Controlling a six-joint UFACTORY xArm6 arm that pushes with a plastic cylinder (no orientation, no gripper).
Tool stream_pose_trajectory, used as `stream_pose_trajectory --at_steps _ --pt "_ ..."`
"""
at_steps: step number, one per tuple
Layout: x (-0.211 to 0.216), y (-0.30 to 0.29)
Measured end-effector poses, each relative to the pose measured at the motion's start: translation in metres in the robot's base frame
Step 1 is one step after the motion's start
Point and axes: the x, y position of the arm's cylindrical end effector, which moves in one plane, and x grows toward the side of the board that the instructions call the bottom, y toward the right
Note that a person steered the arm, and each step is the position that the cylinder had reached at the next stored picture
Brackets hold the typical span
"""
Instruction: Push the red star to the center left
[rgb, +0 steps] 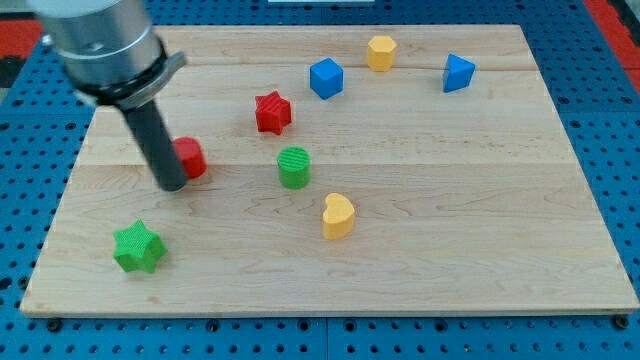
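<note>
One red star (272, 112), a chunky block with short blunt points, sits on the pale wooden board (450, 230) above the middle and a little toward the view's left, lying apart from every other block. Seven blocks in all share that board, which rests on a blue perforated surface (610, 120): a green cylinder (294, 167), a yellow heart (338, 215), a green star (137, 247), a blue cube (326, 78), a yellow block (380, 52), a blue block (458, 73) and a red block (189, 158) whose shape I cannot make out. My tip (172, 184), a plain rod end with nothing to open or close, stands touching that red block's left side, well to the lower left of the red star.
</note>
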Motion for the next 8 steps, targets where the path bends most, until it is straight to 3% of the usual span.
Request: stream_pose_trajectory --at_steps 4,6,8 --pt "-0.041 0.071" --pt "-0.090 0.117" --pt "-0.130 0.126"
